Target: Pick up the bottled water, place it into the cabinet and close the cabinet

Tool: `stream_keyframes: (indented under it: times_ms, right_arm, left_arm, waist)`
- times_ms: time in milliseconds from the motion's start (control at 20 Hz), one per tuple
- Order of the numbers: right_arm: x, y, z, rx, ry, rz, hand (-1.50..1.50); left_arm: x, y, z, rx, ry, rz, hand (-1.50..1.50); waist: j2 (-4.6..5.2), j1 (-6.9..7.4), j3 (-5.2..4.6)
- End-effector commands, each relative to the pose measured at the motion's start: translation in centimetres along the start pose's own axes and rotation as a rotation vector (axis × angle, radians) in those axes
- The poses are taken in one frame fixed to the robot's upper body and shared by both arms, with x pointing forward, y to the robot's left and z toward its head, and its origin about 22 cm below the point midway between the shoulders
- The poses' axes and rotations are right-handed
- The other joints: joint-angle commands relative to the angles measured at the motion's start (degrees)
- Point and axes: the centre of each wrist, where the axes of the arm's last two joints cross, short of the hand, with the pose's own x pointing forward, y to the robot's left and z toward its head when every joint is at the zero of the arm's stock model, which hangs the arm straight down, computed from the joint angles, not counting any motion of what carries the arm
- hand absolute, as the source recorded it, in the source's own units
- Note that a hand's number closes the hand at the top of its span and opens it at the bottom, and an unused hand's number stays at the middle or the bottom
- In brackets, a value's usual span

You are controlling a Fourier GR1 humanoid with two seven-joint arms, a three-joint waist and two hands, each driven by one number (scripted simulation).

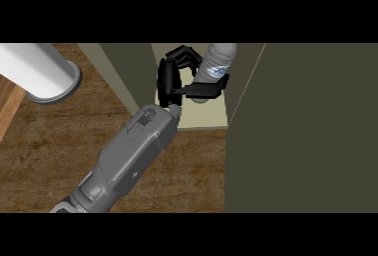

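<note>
My hand (pixel 171 80) is inside the open cabinet (pixel 203 120), at the end of a grey forearm (pixel 129 160) that comes up from the lower edge of the view, left of centre; I cannot tell from this view which of my two arms it is. Its fingers (pixel 184 54) are curled round the bottled water (pixel 216 62) on one side, with the thumb (pixel 203 90) wrapped across the lower part of it. The bottle stands a little tilted over the pale shelf of the cabinet, between the dark inner wall at the left and the cabinet door (pixel 303 130), which stands open at the right. On the brown wooden tabletop (pixel 44 150), well to the left of the cabinet, lies a white cylinder (pixel 37 70) with a grey rim.
</note>
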Motion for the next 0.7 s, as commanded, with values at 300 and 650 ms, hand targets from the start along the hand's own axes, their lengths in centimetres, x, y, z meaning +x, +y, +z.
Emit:
stream_keyframes:
  times_ms: [300, 650]
  right_arm:
    - [1.0, -0.1, -0.9, 0.001, -0.071, -0.036, -1.50]
    - [1.4, -0.5, -0.6, 0.031, -0.062, -0.044, -1.50]
  left_arm:
    - [-2.4, 1.7, -2.4, -0.012, -0.039, -0.198, 1.50]
    - [-2.7, 1.8, -3.3, -0.018, -0.032, -0.312, -1.50]
  waist:
    - [0.36, -0.26, 0.03]
    - [0.28, -0.87, 0.03]
